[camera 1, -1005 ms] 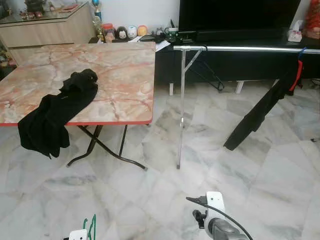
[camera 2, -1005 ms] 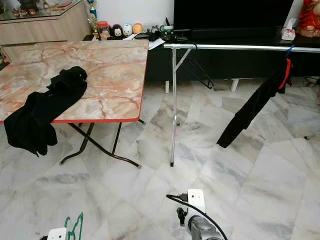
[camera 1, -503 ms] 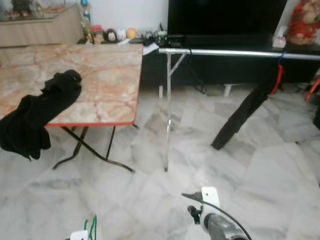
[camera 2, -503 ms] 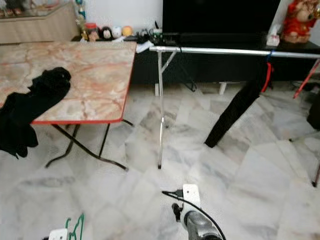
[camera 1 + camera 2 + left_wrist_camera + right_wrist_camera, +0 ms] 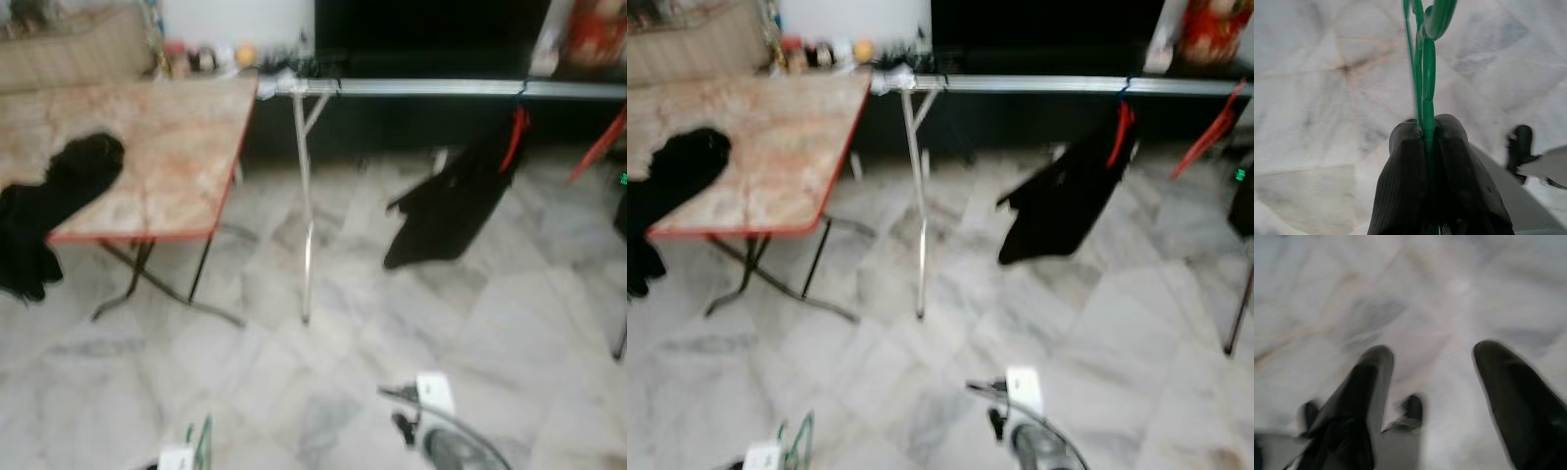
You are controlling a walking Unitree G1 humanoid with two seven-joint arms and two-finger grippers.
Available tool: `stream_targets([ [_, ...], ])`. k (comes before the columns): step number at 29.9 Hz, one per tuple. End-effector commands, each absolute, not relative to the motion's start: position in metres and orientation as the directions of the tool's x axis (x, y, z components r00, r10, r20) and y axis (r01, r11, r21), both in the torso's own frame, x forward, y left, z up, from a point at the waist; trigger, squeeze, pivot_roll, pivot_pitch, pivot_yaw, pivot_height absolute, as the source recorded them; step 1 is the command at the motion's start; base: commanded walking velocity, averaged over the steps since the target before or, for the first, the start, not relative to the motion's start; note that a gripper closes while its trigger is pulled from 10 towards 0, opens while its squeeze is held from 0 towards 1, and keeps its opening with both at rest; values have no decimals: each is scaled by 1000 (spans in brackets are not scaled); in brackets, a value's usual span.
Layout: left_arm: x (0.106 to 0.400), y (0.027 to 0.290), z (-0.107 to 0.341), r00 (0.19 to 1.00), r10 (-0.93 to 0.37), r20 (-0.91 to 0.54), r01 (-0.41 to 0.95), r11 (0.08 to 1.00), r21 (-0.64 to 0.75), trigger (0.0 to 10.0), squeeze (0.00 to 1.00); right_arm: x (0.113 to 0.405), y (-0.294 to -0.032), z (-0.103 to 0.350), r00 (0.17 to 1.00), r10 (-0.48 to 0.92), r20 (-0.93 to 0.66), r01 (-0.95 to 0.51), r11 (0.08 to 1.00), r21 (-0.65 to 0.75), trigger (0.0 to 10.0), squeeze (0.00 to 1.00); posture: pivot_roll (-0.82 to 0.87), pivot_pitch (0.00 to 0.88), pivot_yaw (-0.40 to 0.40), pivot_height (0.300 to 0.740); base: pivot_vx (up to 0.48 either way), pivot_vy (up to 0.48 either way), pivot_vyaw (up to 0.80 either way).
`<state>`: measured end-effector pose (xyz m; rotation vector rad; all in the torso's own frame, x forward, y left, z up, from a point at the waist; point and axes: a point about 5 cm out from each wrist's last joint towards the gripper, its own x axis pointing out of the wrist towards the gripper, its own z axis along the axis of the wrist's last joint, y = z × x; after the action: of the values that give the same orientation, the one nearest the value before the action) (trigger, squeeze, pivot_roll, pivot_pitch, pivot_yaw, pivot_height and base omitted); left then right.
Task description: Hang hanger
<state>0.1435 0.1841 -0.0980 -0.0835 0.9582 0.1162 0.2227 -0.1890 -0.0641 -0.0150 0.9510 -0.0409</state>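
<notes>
Honestly, left gripper (image 5: 1426,134) pinches the green hanger (image 5: 1425,73) low, well short of the rail (image 5: 441,88); right gripper (image 5: 1435,377) spread, empty. Thin grip could twist, missing the rail.

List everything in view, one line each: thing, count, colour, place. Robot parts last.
Green hanger: one, green, clamped in the left gripper.
Clothes rail: one, silver, across the far side, ahead.
Hung garment: one, black, on a blue hanger on the rail.
Folding table: one, marbled pink top with red edge, left.
Black clothing: one heap, draped over the table's near left edge.
Floor: grey-white marble tiles.
Left gripper: black fingers shut on the green hanger, low at left.
Right gripper: black fingers apart, over the floor.
</notes>
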Motion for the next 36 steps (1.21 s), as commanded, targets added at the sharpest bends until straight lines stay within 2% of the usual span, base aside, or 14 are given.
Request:
stream_targets([
  [1,137,194,-99,557,91,-826,-152,988,6,10000,0,223,-175,-66,580,-9,-814,9,1000,-4,10000,0,-89,0,42,732,0,0,0],
  [6,122,197,-103,530,99,-842,-157,987,18,10000,0,215,-177,-70,578,-16,-816,34,999,4,10000,0,-81,0,42,732,0,0,0],
  [11,128,200,-101,539,111,-835,-159,987,29,10000,0,221,-175,-67,577,-12,-816,18,1000,-2,10000,0,-55,0,30,732,0,0,0],
  [12,140,205,-96,568,128,-813,-177,984,31,10000,0,224,-173,-65,596,-7,-803,29,999,13,10000,0,-29,0,16,732,0,0,0],
  [15,151,211,-91,594,140,-792,-179,983,40,10000,0,229,-177,-61,621,1,-784,42,999,35,10000,0,-40,0,28,732,0,0,0],
  [20,153,217,-89,591,147,-793,-175,983,53,10000,0,229,-181,-61,622,-6,-783,57,998,37,10000,0,-80,0,49,732,0,0,-733],
  [27,160,216,-86,624,145,-768,-179,983,40,10000,0,203,-191,-75,554,-32,-832,75,997,11,10000,0,-59,0,61,732,0,0,-688],
  [36,157,218,-87,608,144,-781,-156,986,60,10000,0,207,-184,-74,574,-10,-819,62,998,31,10000,0,-65,0,69,732,0,0,-690],
])
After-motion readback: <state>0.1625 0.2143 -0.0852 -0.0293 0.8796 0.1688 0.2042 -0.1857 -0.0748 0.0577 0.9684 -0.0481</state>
